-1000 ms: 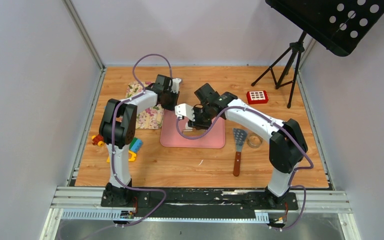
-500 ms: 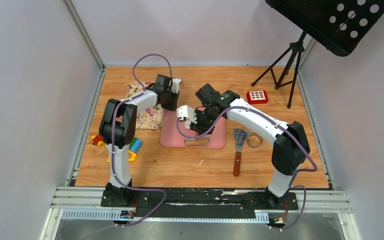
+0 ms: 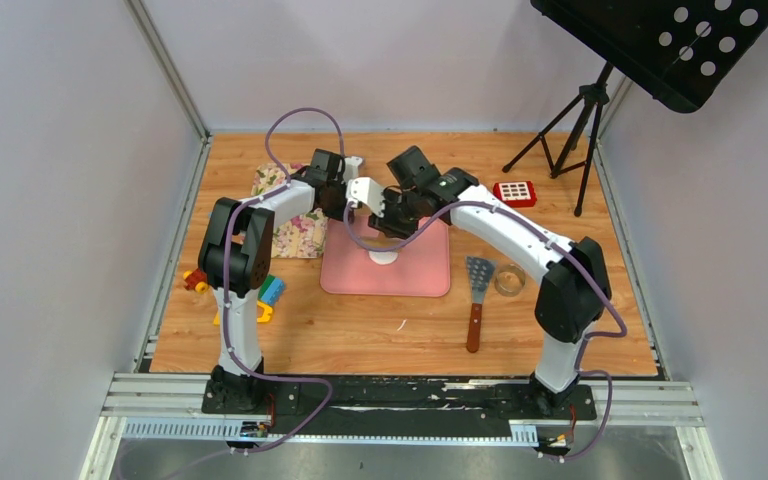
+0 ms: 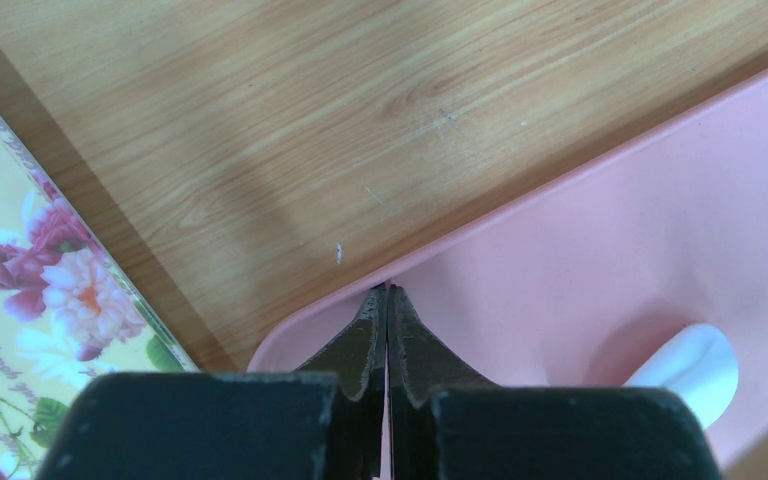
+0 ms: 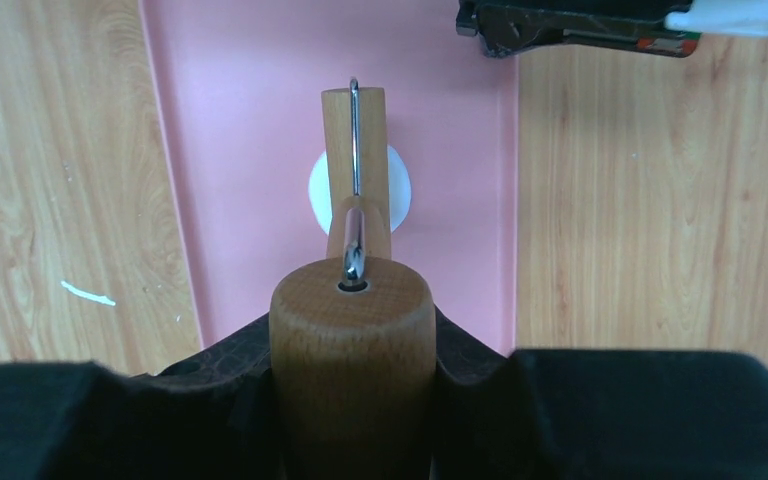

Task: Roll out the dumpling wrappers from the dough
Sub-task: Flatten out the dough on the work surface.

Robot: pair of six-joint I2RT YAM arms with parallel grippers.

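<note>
Pink mat (image 3: 422, 276) mid-bench (image 3: 360, 335), spatula (image 3: 476, 300) and metal ring (image 3: 497, 282) right of mat, red keypad box (image 3: 514, 193) beyond-right, floral cloth (image 3: 296, 236) left, toy blocks (image 3: 266, 296) near-left, black tripod stand (image 3: 572, 130) far right

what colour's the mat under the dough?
Plain pink mat, no pattern. It shows best in the right wrist view.

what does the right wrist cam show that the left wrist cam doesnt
Only the right wrist view: the right gripper shut on a wooden roller, round white dough behind it, and a white scrap on the table. Only the left wrist view: the left gripper shut, tips at a corner of the pink mat, a flowered cloth beside it, and a white rounded thing at the edge I can't identify. Both: the pink mat and the wooden table.
</note>
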